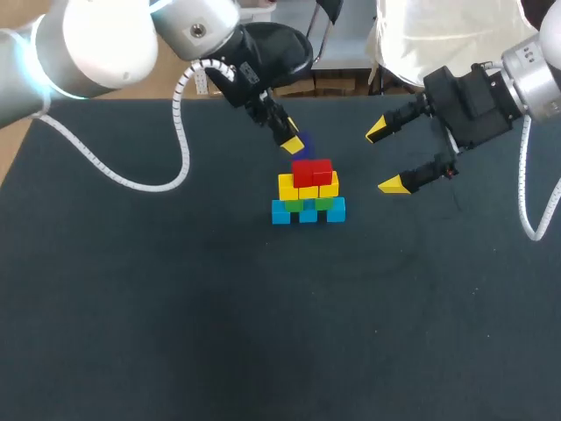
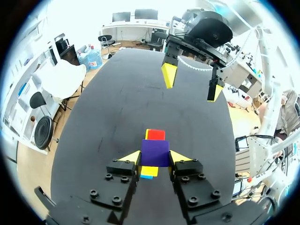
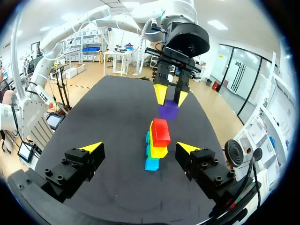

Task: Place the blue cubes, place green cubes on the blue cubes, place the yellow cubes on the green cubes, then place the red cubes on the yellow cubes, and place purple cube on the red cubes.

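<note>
Last step in hand. Left gripper [image 3: 170,97] clamps purple cube [image 3: 168,110] just above and behind red cubes [image 1: 312,172], stack toward table's [image 1: 175,307] far edge. Right gripper [image 1: 387,157] gapes empty beside the stack. Next move likely calls for centring, lowering, releasing.

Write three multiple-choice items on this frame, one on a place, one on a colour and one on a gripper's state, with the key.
1. Where is the purple cube?
A. Lying on the table.
B. Between the fingers of the left gripper.
C. Set on top of the other cubes.

2. Which colour is the top layer of the stack?
A. Green.
B. Red.
C. Blue.

3. How is the right gripper?
A. Open, holding nothing.
B. Shut on a yellow cube.
C. Shut on a green cube.

Key:
1 B: in the left wrist view both fingers touch the cube from two sides.
2 B: the red cubes lie uppermost in the head view.
3 A: its yellow tips stand wide apart beside the stack, with nothing between them.
</note>
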Controlling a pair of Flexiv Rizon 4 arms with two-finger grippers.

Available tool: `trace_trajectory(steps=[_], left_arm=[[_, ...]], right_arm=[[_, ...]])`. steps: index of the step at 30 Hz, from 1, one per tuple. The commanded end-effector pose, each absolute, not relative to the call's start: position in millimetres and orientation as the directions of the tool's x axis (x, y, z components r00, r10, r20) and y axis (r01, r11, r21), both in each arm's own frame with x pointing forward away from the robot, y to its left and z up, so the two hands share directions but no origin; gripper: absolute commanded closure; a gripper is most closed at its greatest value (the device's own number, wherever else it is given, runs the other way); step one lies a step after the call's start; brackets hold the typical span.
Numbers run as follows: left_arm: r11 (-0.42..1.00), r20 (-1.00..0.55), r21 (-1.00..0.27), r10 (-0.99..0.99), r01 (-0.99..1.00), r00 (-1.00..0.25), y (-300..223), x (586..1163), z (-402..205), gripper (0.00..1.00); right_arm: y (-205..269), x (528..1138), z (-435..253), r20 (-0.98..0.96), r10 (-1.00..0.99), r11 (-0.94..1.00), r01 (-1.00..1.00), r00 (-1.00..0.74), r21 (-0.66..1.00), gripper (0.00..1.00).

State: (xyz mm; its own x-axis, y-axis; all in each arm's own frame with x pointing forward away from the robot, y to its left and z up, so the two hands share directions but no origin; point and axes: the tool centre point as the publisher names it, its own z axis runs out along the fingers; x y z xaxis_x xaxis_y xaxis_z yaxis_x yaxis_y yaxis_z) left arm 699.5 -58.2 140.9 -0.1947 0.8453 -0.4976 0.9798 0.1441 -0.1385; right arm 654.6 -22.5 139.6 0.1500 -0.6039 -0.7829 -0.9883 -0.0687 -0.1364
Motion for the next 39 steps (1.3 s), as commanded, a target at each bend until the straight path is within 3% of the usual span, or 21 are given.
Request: trace_trajectory(steps=[1, 39], left_arm=[[0.137, -0.490, -0.139, 0.851, 0.981, -0.188, -68, 704, 136, 1.00], [0.169, -0.415, -0.061, 0.892, 0.984, -0.179, -73, 699, 123, 1.00]], right_arm=[[-23, 655, 139, -0.784, -0.602, -0.069, -0.988, 0.151, -0.137, 0.00], [-23, 655, 139, -0.784, -0.602, -0.069, -0.988, 0.151, -0.137, 0.00]])
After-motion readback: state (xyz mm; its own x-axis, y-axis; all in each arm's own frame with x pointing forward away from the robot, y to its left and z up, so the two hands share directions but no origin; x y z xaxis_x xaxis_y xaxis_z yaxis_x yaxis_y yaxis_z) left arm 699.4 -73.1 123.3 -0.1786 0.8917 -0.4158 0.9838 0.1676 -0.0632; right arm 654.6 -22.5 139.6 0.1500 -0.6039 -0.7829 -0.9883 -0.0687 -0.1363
